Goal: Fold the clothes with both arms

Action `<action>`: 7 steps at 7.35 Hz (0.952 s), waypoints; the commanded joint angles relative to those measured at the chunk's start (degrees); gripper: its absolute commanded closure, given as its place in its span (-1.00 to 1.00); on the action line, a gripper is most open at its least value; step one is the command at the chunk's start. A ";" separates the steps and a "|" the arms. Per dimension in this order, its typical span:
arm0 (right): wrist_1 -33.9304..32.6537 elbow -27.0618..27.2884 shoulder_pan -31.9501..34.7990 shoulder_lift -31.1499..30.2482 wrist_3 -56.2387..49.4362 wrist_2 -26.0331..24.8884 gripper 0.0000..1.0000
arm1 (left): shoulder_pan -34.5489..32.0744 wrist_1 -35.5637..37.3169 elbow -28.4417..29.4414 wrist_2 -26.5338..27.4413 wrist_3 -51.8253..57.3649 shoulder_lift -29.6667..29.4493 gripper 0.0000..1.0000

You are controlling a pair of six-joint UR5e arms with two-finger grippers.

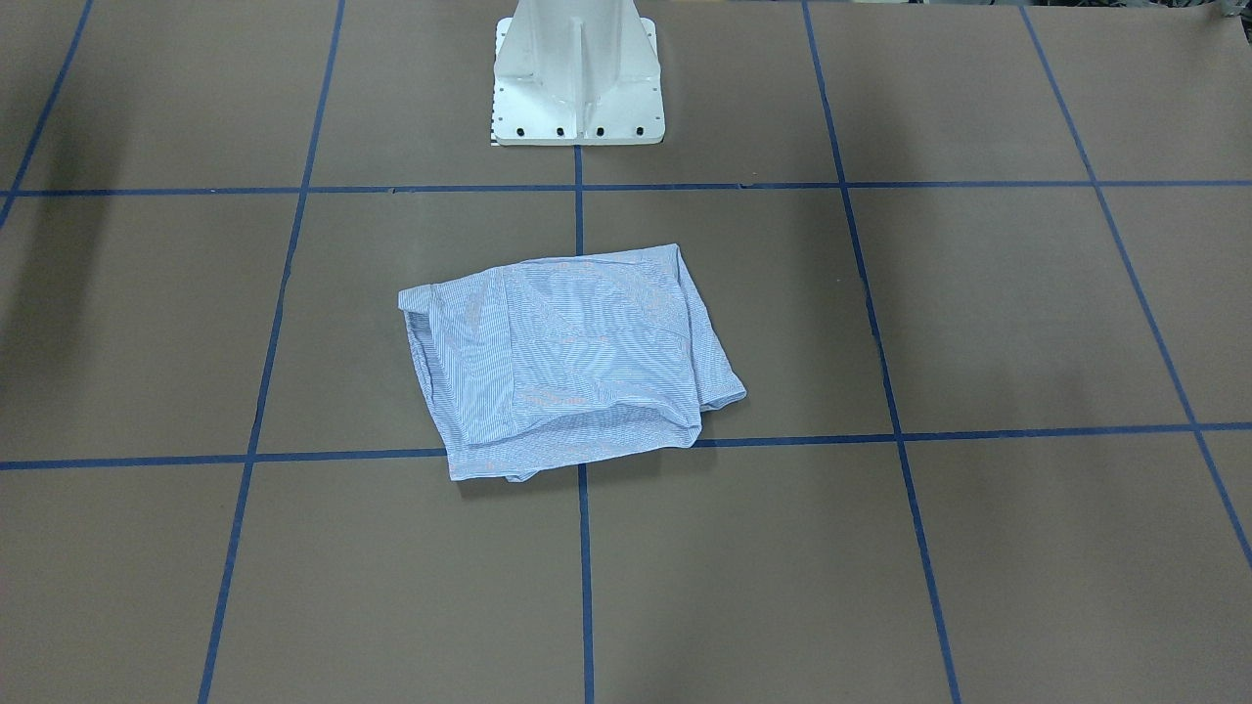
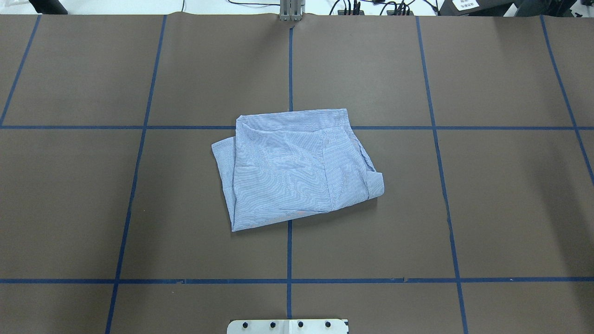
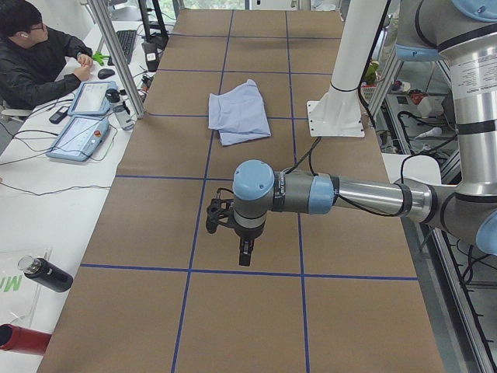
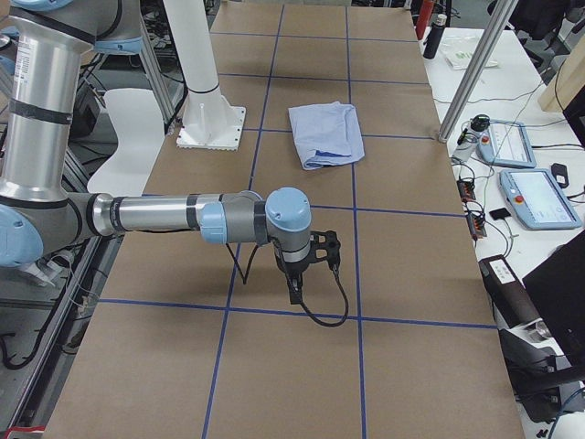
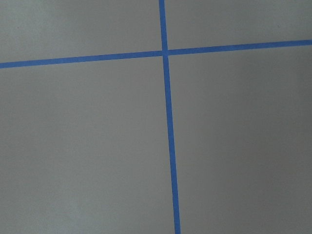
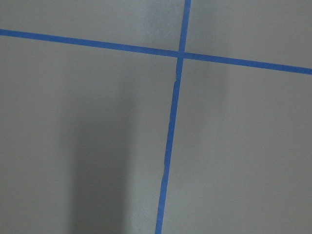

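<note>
Soft, light shirt (image 2: 297, 167) lies folded on the tabletop (image 2: 487, 208), likely best pinched at its corners; whether left end effector (image 3: 245, 255) and right end effector (image 4: 294, 293) are wide or narrow cannot be told.

The left gripper (image 3: 244, 255) and the right gripper (image 4: 294, 291) show only in the side views, small and dark, so how their jaws stand cannot be told. The folded shirt (image 2: 297, 167) hides its own lower layers under its top panel. The white pedestal (image 1: 577, 88) is cut off by the front view's top edge and by the overhead view's bottom edge. A person (image 3: 35, 54) is cropped at the left side view's edge.
</note>
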 commanded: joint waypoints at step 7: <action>1.59 0.04 0.00 -0.02 -0.09 -0.01 -1.00 | 0.00 0.00 -0.15 0.00 0.02 1.23 -1.00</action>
